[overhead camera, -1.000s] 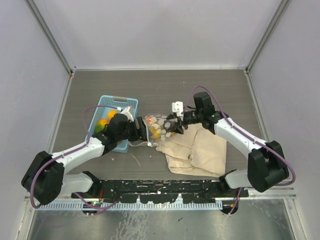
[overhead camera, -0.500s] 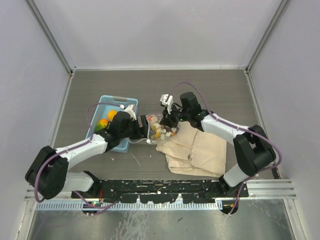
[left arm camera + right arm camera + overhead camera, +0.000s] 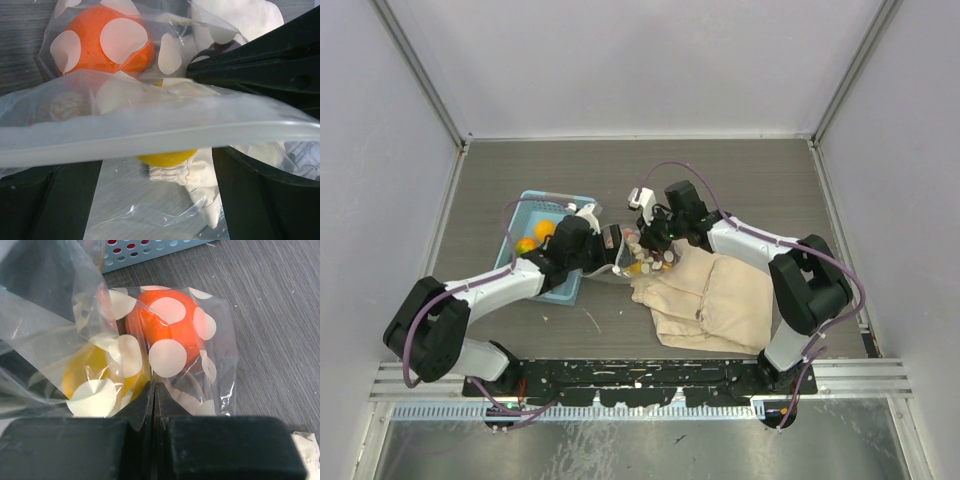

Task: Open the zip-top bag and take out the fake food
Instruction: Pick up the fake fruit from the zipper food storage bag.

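Zip-top bag (image 3: 640,266) sits at mid-worktop, nearer the near edge than the far one, wedged between a light blue basket (image 3: 523,222) on its left and a beige cloth bag (image 3: 720,300) on its right, touching or overlapping the cloth's edge. Both arms converge on it from opposite sides, which reads as the right holding the open bag while the left reaches in for the food. Left tool (image 3: 612,250) is spread wide and holds nothing. In its wrist view the zip strip (image 3: 150,132) runs straight across the gap between its two fingers, so it looks lined up to reach in through the mouth. Right tool (image 3: 154,392) is closed tight, tips pressed together, with thin bag film apparently nipped between them, likely as the anchor on the other side. Fake food is inside the bag: an orange piece (image 3: 167,325) and a yellow piece (image 3: 90,372) press against the spotted film, with something dark (image 3: 220,49) just behind. A few bright pieces (image 3: 535,238) lie in the basket. Mouth faces the basket side and the left edge of the worktop, with the strip running roughly near to far. The bag's long axis seems to lie left to right, its closed end toward the cloth bag, though the crumpling makes that uncertain. The zip is parted.
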`<state>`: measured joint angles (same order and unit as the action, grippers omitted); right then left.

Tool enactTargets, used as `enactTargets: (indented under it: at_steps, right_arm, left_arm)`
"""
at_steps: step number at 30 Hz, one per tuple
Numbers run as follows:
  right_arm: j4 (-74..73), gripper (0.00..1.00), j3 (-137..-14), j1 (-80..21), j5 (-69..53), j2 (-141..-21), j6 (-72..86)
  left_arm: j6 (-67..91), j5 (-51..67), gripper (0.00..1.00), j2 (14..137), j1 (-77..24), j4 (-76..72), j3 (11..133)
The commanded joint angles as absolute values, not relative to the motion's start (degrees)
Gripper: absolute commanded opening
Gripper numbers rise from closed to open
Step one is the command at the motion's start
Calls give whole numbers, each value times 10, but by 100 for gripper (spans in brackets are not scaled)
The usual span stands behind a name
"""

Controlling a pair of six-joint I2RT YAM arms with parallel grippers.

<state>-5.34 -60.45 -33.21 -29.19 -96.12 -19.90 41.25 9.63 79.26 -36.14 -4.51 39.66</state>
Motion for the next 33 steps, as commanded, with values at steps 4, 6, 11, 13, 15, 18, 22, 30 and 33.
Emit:
enactTargets:
  at_steps: [4, 6, 11, 13, 15, 18, 22, 30, 33]
  right_arm:
    - [-120, 5, -658, -339, -317, -980, -226]
    - [-132, 5, -664, -339, -323, -985, -227]
    - [-140, 5, -670, -339, -329, -989, -230]
    - [-145, 5, -673, -339, -330, -990, -231]
    - [-148, 5, -676, -339, -330, -990, -232]
    - [-150, 5, -677, -339, -328, -990, -232]
    - [-154, 5, -680, -339, -327, -993, -233]
    - [-163, 5, -686, -340, -328, -999, -234]
    - [-163, 5, -686, -339, -328, -998, -234]
  left_arm:
    - [398, 81, 94, 811, -372, -69, 429]
    - [398, 81, 94, 814, -375, -69, 430]
    - [387, 65, 96, 824, -393, -35, 442]
    - [379, 53, 96, 829, -402, -17, 450]
    - [374, 43, 96, 834, -409, 0, 457]
    - [366, 20, 96, 838, -421, 23, 464]
    - [361, 5, 94, 840, -432, 41, 467]
    - [353, -14, 95, 867, -452, 70, 483]
    - [353, -23, 94, 873, -453, 72, 486]
